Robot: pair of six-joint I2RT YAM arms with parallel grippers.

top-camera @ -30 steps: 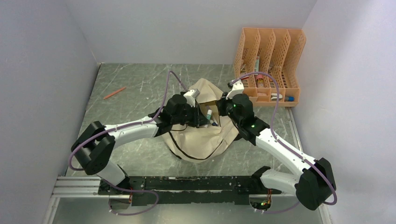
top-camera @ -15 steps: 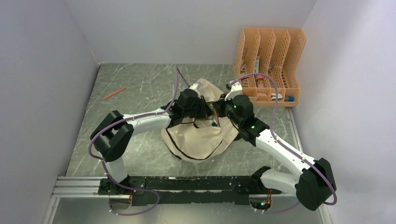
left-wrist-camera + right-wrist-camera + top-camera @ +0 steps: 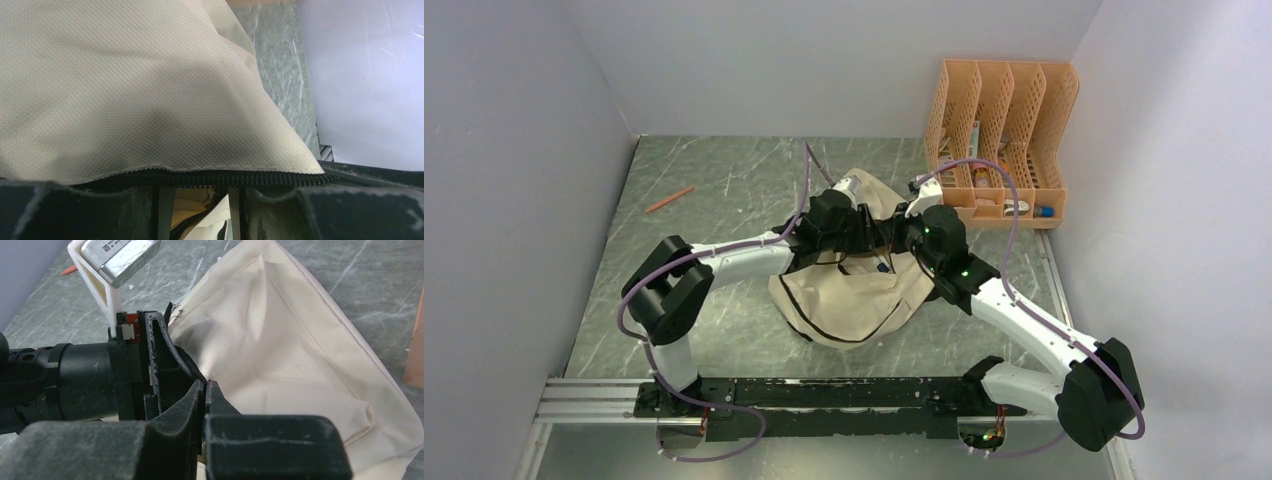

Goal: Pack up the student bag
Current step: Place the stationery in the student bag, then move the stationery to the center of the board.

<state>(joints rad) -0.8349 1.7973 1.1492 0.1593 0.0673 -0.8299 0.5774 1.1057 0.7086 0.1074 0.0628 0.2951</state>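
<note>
You are partway through, by my reading. The bag [image 3: 854, 300] sits slumped in the middle of the surface [image 3: 724, 330], between the two arms, with its black zipper [image 3: 200, 178] undone and the mouth facing up.

Your right end effector [image 3: 206, 389] has its fingers pressed together on the zipped rim of the bag. Your left end effector [image 3: 869, 235] is pushed in under the cream flap. Its fingers stand apart, but the tips are hidden, so I cannot tell whether it holds anything.

Something small shows in the mouth from above, too small to name.

As for what is left, the orange file rack [image 3: 1002, 130] at the far right has small items in its slots, and a red pencil [image 3: 669, 199] lies well apart at the far left. The zipper is not yet closed.
</note>
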